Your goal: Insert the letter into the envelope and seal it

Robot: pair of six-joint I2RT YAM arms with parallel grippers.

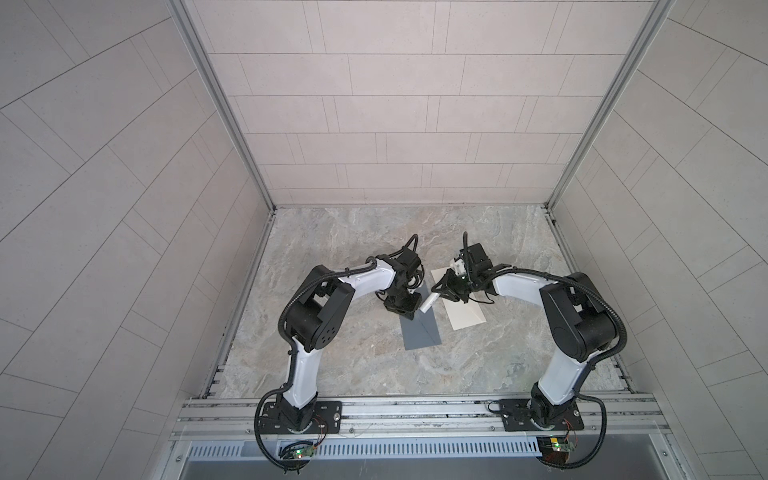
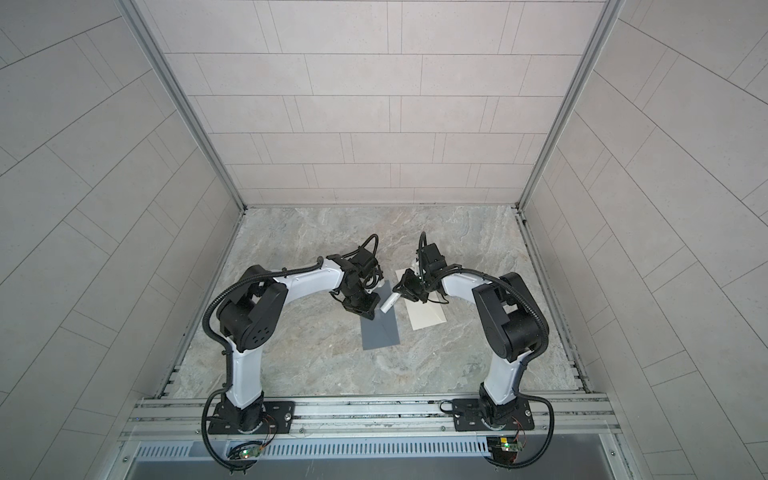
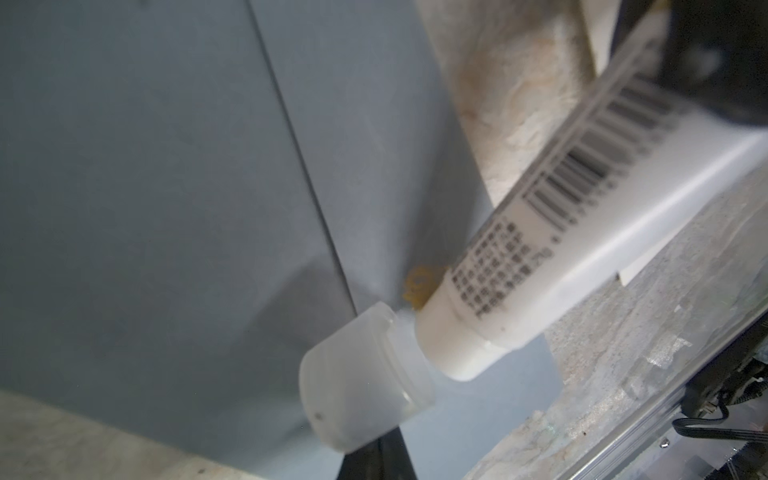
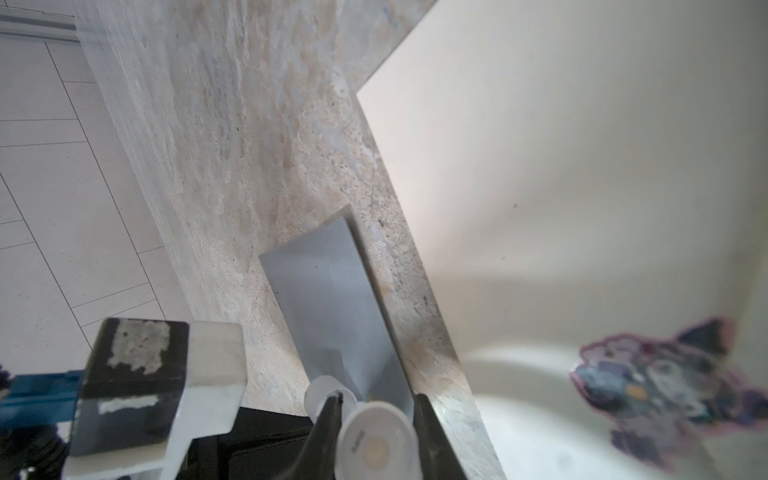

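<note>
Step in hand looks like uncapping the glue for the seal. Right tool (image 4: 378, 424) clamps the glue tube (image 3: 582, 216). Left tool (image 1: 405, 312) is fully closed, apparently pinching the translucent cap (image 3: 365, 386), which sits skewed off the nozzle. Advice: pull along the tube axis, hold the tube rigid, keep the nozzle off the paper.

Grey envelope (image 1: 422, 336) lies flat on the surface (image 1: 374, 249) under both tools. Diagonal seams face up, and there's a yellowish blob (image 3: 419, 286) by the nozzle. Cream sheet (image 1: 463, 318) sits just beside it, apart; can't tell if it's the letter.

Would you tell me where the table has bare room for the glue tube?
Bare: the table between the grey envelope and the front rail, and along the back wall. Crowded: the middle, around envelope, cream sheet, left arm and right arm.
</note>
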